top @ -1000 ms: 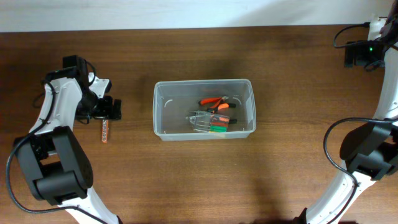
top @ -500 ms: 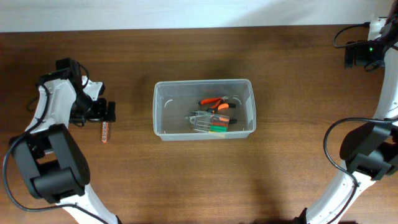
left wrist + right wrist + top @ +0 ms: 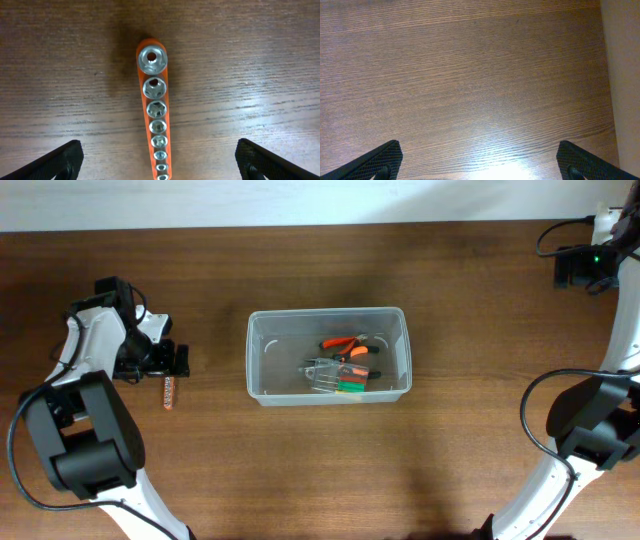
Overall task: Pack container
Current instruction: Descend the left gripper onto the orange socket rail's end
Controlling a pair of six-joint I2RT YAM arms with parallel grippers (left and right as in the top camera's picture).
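Left pincer (image 3: 178, 361) has shifted slightly, spread wide over socket rail (image 3: 156, 125); clear rimmed container (image 3: 327, 312) holds tools (image 3: 345, 366).

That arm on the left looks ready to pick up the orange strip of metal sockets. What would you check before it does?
1. Left hand open: ok, its fingers stand wide apart.
2. Socket rail centred between them: ok, and they would close across its narrow width.
3. Hand low enough to grip: cannot tell, neither view shows its height.
4. Room in the container: ok, the pliers and clear case lie towards its right side and the left part is bare.
5. Right hand out of the way: ok, it is open over the table at the far right.
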